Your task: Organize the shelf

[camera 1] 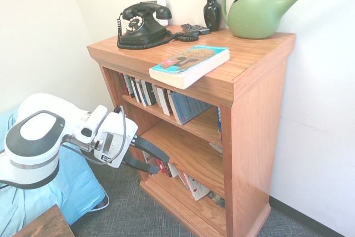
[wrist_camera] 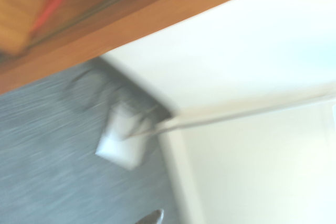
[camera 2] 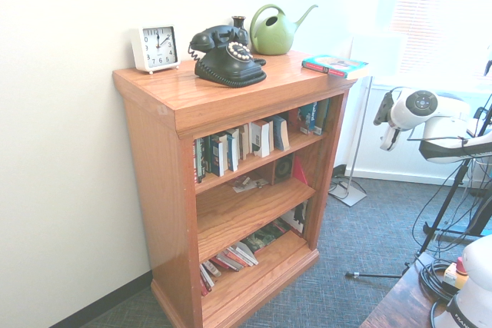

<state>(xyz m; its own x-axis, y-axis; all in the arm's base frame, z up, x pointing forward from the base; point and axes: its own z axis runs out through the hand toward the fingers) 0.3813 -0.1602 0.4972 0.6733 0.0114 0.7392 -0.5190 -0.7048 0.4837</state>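
The shelf is an orange-brown bookcase with three tiers, seen from the other side in the second exterior view. A teal paperback lies flat on its top, hanging over the front edge. Leaning books fill the top tier. Several more books lie slumped on the bottom tier. My gripper hovers in front of the shelf's left side, level with the lower tiers, its black fingers open and empty. The wrist view is blurred; it shows the shelf's wooden edge and grey carpet.
On the shelf top stand a black rotary phone, a black vase, a green watering can, a remote and a white clock. Blue fabric and a wooden corner lie beside the arm. A white lamp base sits on the carpet.
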